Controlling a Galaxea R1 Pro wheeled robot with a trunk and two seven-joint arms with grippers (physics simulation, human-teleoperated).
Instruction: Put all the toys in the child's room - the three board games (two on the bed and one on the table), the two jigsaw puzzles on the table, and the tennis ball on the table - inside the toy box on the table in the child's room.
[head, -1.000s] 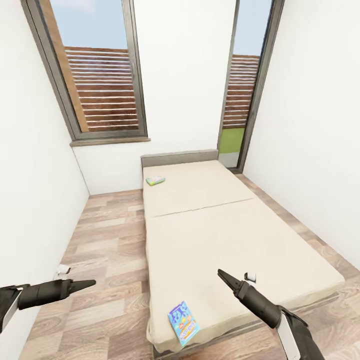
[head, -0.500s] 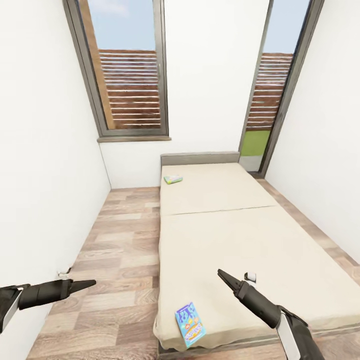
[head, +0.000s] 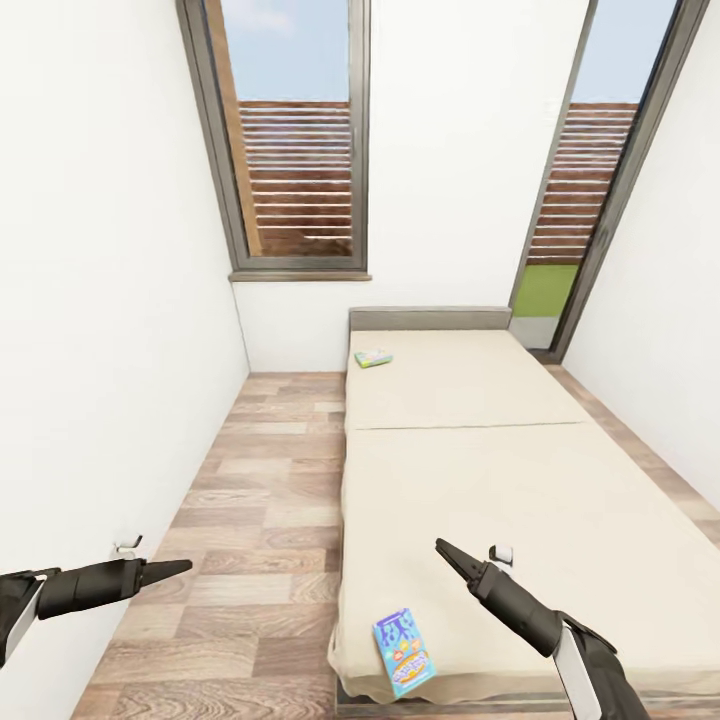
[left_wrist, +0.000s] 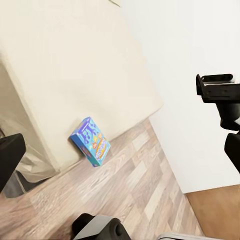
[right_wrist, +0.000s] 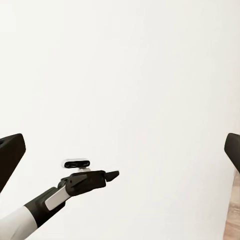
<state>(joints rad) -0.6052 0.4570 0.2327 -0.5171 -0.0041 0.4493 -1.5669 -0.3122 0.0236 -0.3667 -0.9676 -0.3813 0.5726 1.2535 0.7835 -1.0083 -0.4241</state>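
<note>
The light-blue board game lies flat at the lower middle of the head view, on the near left corner of the bed, its long side close to the mattress's left edge and its near end close to the foot edge. Its cartoon print is too small to read. A second board game, green-edged, lies near the headboard at the bed's far left corner, its lettering also illegible. Left of the bed a strip of wood-plank floor runs open to the window wall.

The right gripper hangs above the mattress, jaws wide open. The left gripper hangs over the floor by the white wall, jaws also wide open.

Against the earlier frames the whole view has swung left, so bed and games sit further right in the frame.
</note>
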